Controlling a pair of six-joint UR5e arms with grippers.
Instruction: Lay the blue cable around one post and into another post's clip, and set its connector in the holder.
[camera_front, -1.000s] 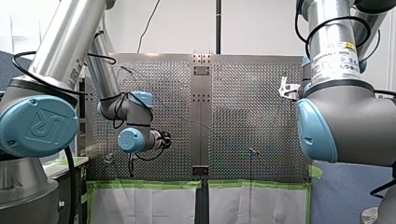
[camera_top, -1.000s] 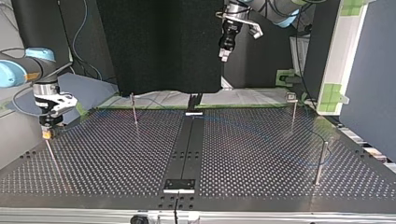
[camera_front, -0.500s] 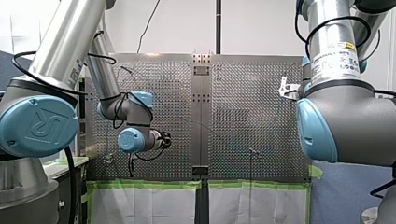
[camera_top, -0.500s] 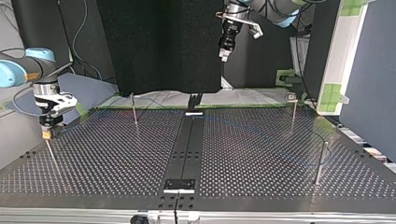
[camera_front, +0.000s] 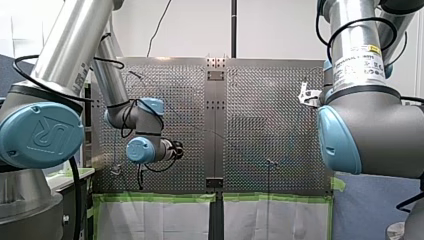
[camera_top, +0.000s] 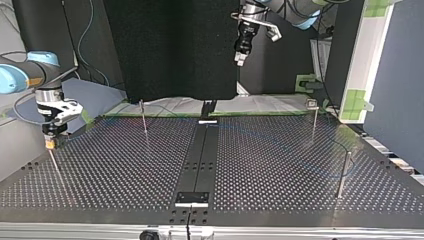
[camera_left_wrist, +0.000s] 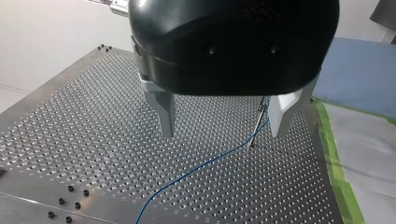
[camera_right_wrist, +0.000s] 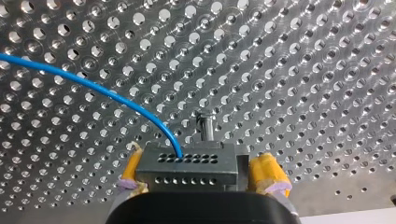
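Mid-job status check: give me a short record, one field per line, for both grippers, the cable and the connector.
left gripper: open, empty, above the table
right gripper: shut on the connector, yellow pads at its sides
blue cable: leaves the connector; lies on the table, reaching a post
connector: held over the table, a peg just ahead

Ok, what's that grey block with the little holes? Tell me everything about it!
The connector is a grey, metal-looking block with two rows of small holes. My right end effector clamps it between yellow pads. The blue cable plugs into an upper hole and curves away over the table. A thin post stands just ahead.
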